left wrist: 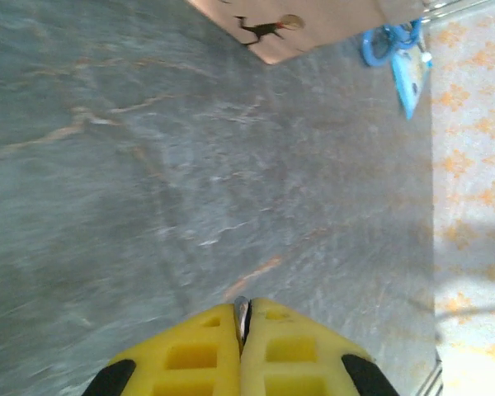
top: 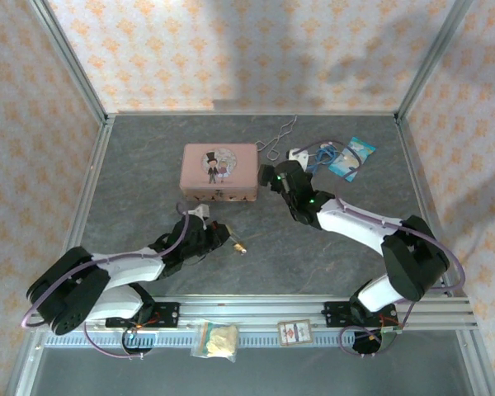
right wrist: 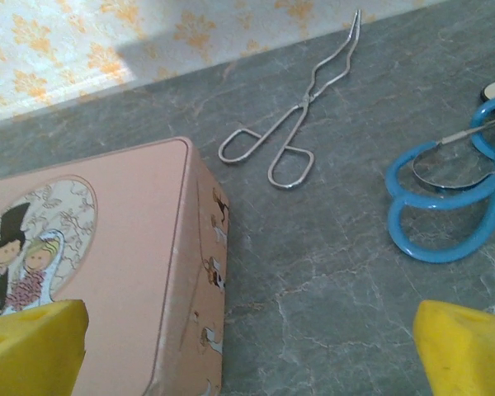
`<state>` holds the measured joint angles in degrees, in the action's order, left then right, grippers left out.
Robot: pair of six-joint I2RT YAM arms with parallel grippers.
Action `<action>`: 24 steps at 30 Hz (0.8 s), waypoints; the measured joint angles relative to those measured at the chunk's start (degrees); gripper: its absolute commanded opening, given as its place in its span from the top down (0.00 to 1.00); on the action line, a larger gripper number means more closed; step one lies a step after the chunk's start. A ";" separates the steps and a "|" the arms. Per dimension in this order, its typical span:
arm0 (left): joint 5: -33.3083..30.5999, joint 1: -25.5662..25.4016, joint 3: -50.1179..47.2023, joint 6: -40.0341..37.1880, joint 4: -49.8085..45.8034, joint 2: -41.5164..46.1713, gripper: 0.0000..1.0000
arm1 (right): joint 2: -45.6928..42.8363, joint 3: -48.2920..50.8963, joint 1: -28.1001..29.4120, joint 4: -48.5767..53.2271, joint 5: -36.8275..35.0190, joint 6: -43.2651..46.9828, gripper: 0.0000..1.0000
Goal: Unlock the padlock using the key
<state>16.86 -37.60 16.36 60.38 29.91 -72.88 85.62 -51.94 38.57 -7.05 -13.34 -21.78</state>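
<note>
The grey stone-patterned table (top: 148, 177) takes up the middle of the top view, framed by metal posts and orange-patterned walls. The right arm (top: 359, 223) reaches from the lower right toward the centre. Its right gripper (top: 272, 176) is spread wide and grasps nothing. In the right wrist view its yellow fingertips (right wrist: 33, 342) sit in the two bottom corners, one over the tin's lid and the other over bare table. The left arm (top: 132, 268) lies low across the lower left. The pink tin (top: 219, 169), with a cartoon wedding couple on its lid, rests flat in the upper middle, just left of the right gripper. A blue-tubed stethoscope (right wrist: 442, 254) is coiled to the upper right, with a blue packet (top: 352, 157) just beyond it. Silver wire tongs (right wrist: 302, 106) lie near the back wall, apart from the tin's far right corner. On the aluminium rail (top: 256, 312) along the bottom edge sit a small clear bag (top: 217, 339) and a card (top: 295, 332). The left gripper (top: 228, 239) is clenched below the tin, and in the left wrist view its yellow pads (left wrist: 198, 351) press on a thin silver sliver (left wrist: 242, 312). The tiny brass-coloured padlock (top: 240, 247) shows right at that tip, below the tin's near right corner, apparently held by its silver part, though it is too small to be sure.
</note>
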 measured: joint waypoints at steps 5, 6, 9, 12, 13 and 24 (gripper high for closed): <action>0.94 -1.03 0.04 2.19 6.80 -5.88 1.00 | -0.31 0.39 0.00 -0.09 -0.26 0.09 0.00; 0.92 -1.03 0.04 2.58 7.61 -6.56 1.00 | -0.44 0.70 0.00 -0.33 -0.42 0.24 0.00; 0.52 -1.03 0.02 3.23 9.51 -8.20 0.95 | -0.85 1.88 0.00 -0.66 -0.87 0.68 0.00; 0.00 -1.03 0.04 3.72 10.21 -9.16 0.79 | -0.94 2.91 0.00 -1.07 -1.86 1.11 0.00; -0.39 -1.03 0.04 3.76 9.77 -9.42 0.71 | -0.94 3.13 -0.07 -1.16 -2.10 1.33 0.00; -6.38 -0.11 4.37 -1.20 -3.54 -1.81 0.25 | -2.29 5.14 -5.66 -2.05 -3.17 4.33 0.00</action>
<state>10.48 -37.71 20.73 59.18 26.37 -74.70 83.33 -46.81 32.91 -9.10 -16.51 -17.45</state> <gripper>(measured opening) 0.714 0.998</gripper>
